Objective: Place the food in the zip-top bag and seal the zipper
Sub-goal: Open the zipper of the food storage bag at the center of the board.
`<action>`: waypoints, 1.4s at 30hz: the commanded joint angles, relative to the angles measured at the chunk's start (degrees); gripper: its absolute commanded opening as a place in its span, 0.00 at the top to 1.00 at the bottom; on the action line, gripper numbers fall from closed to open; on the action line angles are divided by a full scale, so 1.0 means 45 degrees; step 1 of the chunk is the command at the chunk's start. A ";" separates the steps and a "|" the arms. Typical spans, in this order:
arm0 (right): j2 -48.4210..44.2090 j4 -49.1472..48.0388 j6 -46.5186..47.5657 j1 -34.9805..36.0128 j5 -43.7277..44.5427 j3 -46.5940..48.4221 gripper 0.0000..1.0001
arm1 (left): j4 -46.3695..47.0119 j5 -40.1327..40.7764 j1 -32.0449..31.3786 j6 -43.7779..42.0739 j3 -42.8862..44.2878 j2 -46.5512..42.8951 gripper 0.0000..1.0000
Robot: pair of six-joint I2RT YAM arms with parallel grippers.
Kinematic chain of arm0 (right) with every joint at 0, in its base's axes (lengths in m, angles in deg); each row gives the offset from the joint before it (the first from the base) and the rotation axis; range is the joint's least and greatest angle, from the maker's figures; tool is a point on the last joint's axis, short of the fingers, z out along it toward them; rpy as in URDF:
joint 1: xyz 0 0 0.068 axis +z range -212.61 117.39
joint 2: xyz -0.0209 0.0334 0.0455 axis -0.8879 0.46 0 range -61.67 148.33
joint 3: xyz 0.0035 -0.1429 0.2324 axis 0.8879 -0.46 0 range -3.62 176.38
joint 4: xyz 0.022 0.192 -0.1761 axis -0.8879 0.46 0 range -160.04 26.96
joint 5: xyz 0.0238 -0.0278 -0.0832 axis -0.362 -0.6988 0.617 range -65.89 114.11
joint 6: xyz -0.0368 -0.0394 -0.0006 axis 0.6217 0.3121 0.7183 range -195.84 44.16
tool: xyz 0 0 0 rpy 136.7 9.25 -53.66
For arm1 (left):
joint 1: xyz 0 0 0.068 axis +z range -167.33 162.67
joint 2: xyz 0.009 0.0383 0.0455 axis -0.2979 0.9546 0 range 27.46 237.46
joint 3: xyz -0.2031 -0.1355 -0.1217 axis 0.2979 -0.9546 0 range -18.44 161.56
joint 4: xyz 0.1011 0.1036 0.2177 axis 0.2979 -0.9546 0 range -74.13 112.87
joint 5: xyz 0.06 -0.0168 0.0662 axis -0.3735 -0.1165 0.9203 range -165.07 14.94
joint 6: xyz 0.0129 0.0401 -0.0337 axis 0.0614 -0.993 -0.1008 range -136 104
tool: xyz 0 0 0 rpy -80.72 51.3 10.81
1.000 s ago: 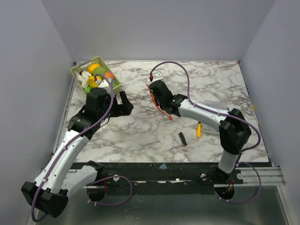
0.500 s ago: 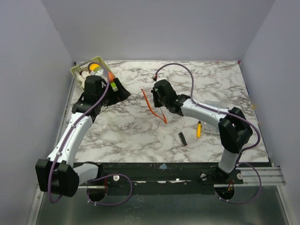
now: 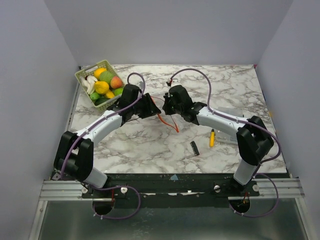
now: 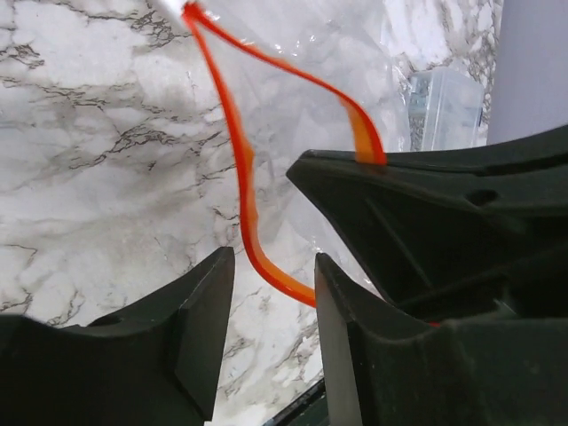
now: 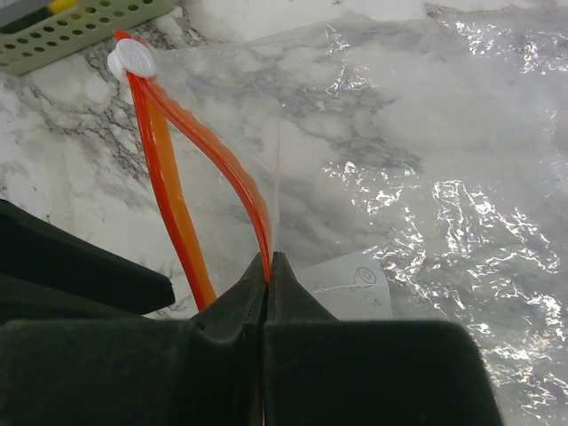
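Observation:
The zip-top bag (image 5: 426,177) lies clear and crinkled on the marble, its mouth gaping. My right gripper (image 5: 268,259) is shut on one lip of the red-orange zipper (image 5: 164,169), lifting it; the white slider (image 5: 133,60) sits at the strip's far end. My left gripper (image 4: 273,266) is open, its fingers apart at the other lip of the zipper (image 4: 240,169), which curves across the gap without being pinched. From above, both grippers (image 3: 150,106) (image 3: 167,105) meet at the bag's mouth (image 3: 168,121). The food (image 3: 102,86) is piled in the green basket (image 3: 92,66).
A yellow-handled screwdriver (image 3: 212,137) and a small black part (image 3: 194,147) lie right of centre. A clear rigid box (image 4: 444,106) stands beyond the bag. The basket's wall (image 5: 80,31) is close behind the slider. Grey walls enclose the table.
My left arm has swung from the basket rightward to the bag's mouth, and its jaws have narrowed. The right gripper has kept its hold on the zipper, shifting slightly.

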 commanded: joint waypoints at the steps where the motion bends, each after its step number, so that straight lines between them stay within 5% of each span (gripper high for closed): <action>1: -0.0675 -0.0492 -0.0244 0.0063 -0.0268 -0.0191 0.99 | 0.0950 0.0704 -0.0297 0.0716 0.0084 0.0055 0.59; 10: -0.0919 -0.0615 -0.0418 0.0062 -0.0845 -0.0289 0.99 | 0.0782 0.0560 -0.0427 0.0697 0.1012 0.1366 0.47; 12: -0.1059 -0.0612 -0.0390 0.0054 -0.0706 -0.0318 0.99 | 0.0485 0.0588 -0.0318 0.0662 0.1475 0.1900 0.51; 14: -0.1258 -0.0454 -0.0234 0.0058 -0.0030 -0.0323 0.99 | 0.0172 0.0799 -0.0094 0.0657 0.1660 0.2272 0.65; 16: -0.1468 -0.0012 0.0091 0.0064 0.1600 -0.0280 0.99 | -0.0018 0.0933 0.0154 0.0635 0.1507 0.2295 0.78; 21: -0.1887 0.0616 0.1394 0.0161 0.5427 -0.0249 0.99 | -0.0721 0.1195 0.0237 0.0091 0.1265 0.2013 0.91; 30: -0.1830 0.0007 0.2371 0.0809 0.7309 -0.0498 0.99 | -0.1478 0.1027 0.0236 -0.0282 0.1822 0.2304 0.93; 34: -0.1867 -0.0158 0.2360 0.0809 0.6075 -0.0603 0.99 | -0.0865 0.0274 0.0218 -0.0360 0.1677 0.2131 0.84; 42: -0.1411 -0.0324 0.2049 0.0809 0.5152 -0.0638 0.99 | -0.0933 -0.0231 0.0198 -0.0852 0.1675 0.1259 0.45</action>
